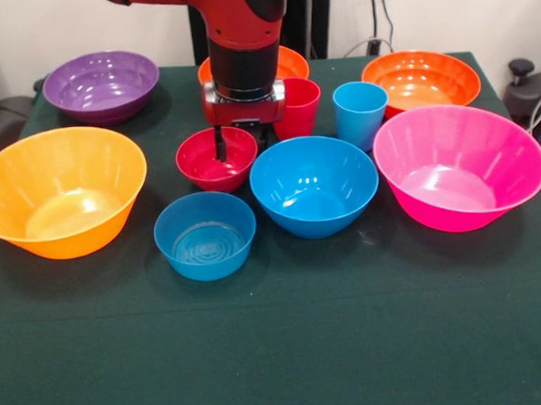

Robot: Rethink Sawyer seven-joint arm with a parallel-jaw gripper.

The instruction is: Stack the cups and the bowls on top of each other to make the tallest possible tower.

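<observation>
- Small red bowl (216, 158): sits mid-table, toward the far edge, partly under the gripper (240, 142). That's the relation the next move hangs on: the gripper is offset to the right, over the bowl's right rim.
- One dark finger (220, 143) dips inside the bowl behind its near rim; the other I read as outside its right rim. So the hand looks spread and straddling the wall, not pinching yet. My read only, since contact is hard to confirm.
- Bowl is round and upright, mouth up, so no long axis to align to; any rim point works.
- Neighbours: red cup (297, 108) just behind-right of the bowl, close to the gripper body; light blue cup (359, 114) right of that. Small blue bowl (205, 235) just in front; mid blue bowl (314, 185) just beside on the right, rims nearly touching.
- Nothing is stacked yet, as far as I can see.
- Open room: the near half of the green table (279, 365) is bare. Left gap toward the yellow-orange bowl (59, 191) is moderate.
- Outer ring: purple bowl (101, 86) at far-left corner, orange bowl (421, 79) far right, pink bowl (457, 165) at the right edge, a second orange bowl (292, 63) mostly hidden behind the arm.
- Risk as I judge it: lifting straight up is clean; swinging right could clip the red cup.
</observation>
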